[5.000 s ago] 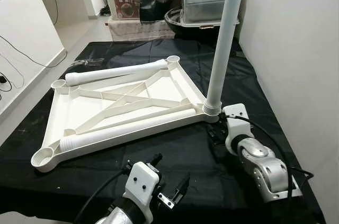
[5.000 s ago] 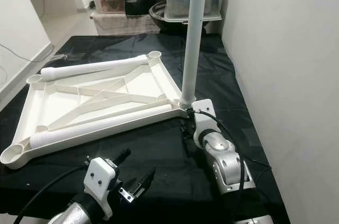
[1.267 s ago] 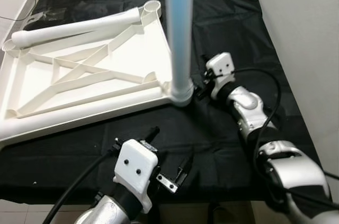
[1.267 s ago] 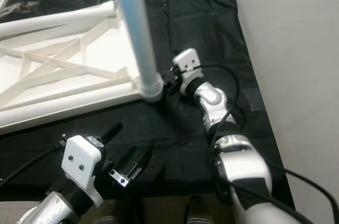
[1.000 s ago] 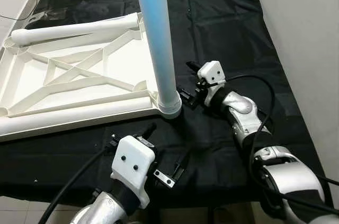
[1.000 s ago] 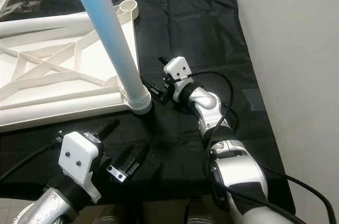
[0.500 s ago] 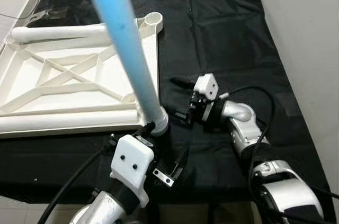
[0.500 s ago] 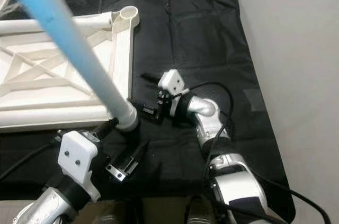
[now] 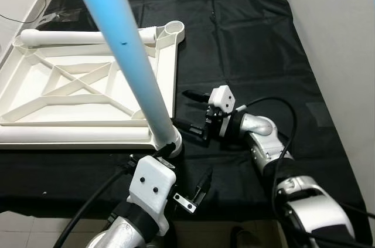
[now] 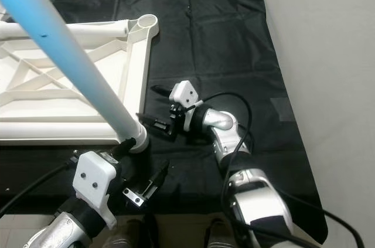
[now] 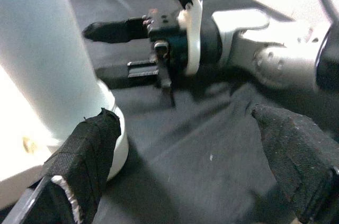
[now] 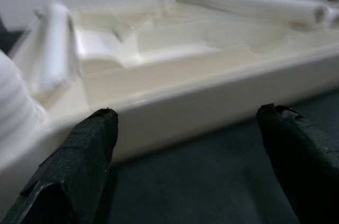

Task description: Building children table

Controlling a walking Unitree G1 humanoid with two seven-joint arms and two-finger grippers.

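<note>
So far, 1 leg [image 9: 135, 66] stands in near corner socket of upturned white tabletop [image 9: 76, 98], which lies on black-draped worktop [image 9: 258, 43]. 2 loose legs lie on frame: 1 along far edge [image 9: 76, 37], 1 along near edge [image 9: 70, 135]. At least 2 sockets visibly empty, so judged under halfway.

Right end effector [image 9: 192, 113] fingers spread, empty, just beside standing leg's base. Left end effector [image 9: 184, 173] spread too, low near same corner, gripping nothing.

No brand, label or writing readable.
</note>
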